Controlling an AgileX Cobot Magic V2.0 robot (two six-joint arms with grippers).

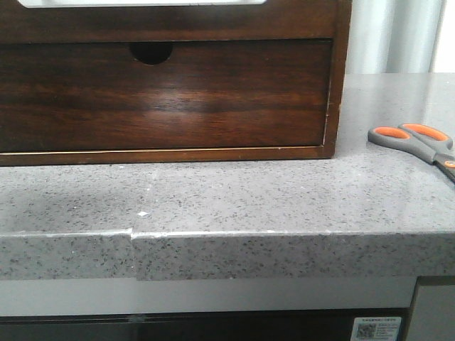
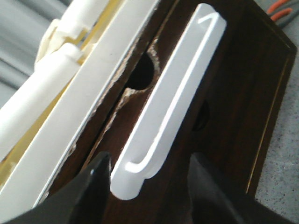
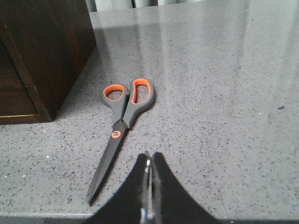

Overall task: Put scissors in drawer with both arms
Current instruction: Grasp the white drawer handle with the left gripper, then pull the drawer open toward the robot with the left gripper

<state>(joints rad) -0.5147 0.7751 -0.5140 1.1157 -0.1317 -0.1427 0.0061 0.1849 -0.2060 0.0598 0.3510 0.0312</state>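
Drawer (image 1: 163, 96): shut flush in the wooden box (image 1: 341, 78), on the grey speckled table (image 1: 234, 195); its half-round finger notch (image 1: 151, 52) sits in the top edge of the front.

Scissors (image 3: 120, 128): lying flat and closed on the table to the right of the box, well apart from the drawer front; orange-lined loops point away from the robot, blade tip toward the table's near edge.

Left hand (image 2: 147, 175): fingers spread wide, hovering back from the drawer front, not yet near the notch, holding nothing; a long white clip-like piece (image 2: 170, 100) lies between the fingers and the wood, and I cannot tell what it is.

Right hand (image 3: 148, 186): fingers pressed together, empty, low over the table just short of the blades.

Step in hand: judged to be opening the drawer, since it is not yet out and the scissors are untouched.

How to do it well: hook one left finger into the notch, not against the glossy face, and pull straight out so the drawer does not jam in the box; draw it far enough to take the scissors' full length.

For the right hand: it needs to spread before it can close across the scissors near the pivot.
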